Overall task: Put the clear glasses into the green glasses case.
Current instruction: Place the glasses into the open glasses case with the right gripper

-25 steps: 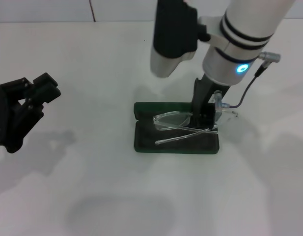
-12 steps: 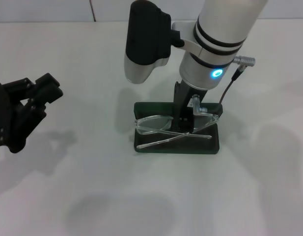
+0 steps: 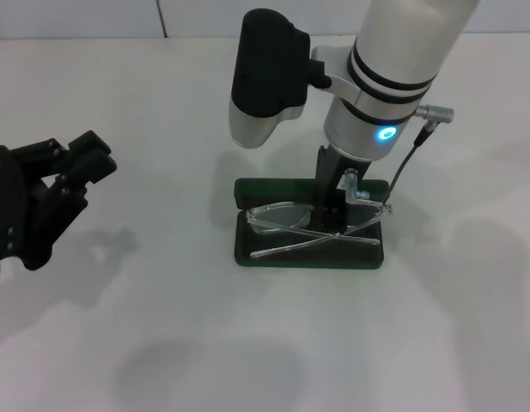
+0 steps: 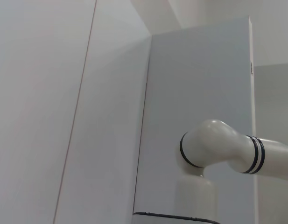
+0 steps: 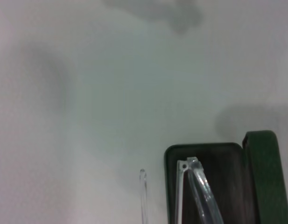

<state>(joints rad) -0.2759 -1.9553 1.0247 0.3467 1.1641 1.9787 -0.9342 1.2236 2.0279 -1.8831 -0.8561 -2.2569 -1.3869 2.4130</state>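
Right gripper (image 3: 330, 209) down over the open case (image 3: 309, 249), near the table's (image 3: 161, 343) middle; fingers pinching the glasses (image 3: 312, 225) at the bridge. Glasses hang above the lining, arms crossed toward the case's front edge. Left gripper (image 3: 71, 167) parked by the left table edge, fingers nearly closed.

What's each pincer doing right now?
Left pincer: nearly closed, empty, parked off to the side.
Right pincer: shut on the clear glasses, over the green case.
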